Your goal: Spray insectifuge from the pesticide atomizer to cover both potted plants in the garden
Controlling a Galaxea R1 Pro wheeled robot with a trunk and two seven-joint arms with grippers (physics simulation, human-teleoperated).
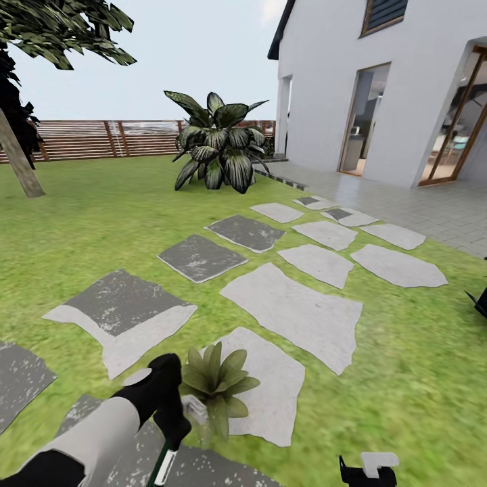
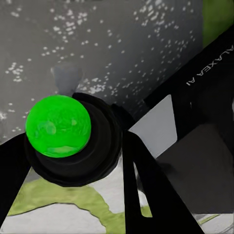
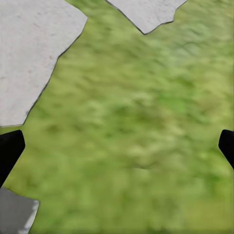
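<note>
We see one potted plant (image 1: 216, 382), a low rosette on a stepping stone (image 1: 267, 392) in the lawn (image 1: 101, 216), just beside our left gripper (image 1: 177, 433). That gripper clamps the atomizer (image 2: 63, 134), green top toward the wrist camera, long axis unclear. Right gripper (image 3: 117, 146) fingertips spread wide over grass.

From my seat I see a green lawn (image 1: 101, 223) scattered with flat grey stepping stones (image 1: 297, 311), a big dark broad-leaved bush (image 1: 218, 143) beyond them, a brown slatted fence (image 1: 101, 138) behind it, and a white house (image 1: 352, 81) with glass doors beside it.
</note>
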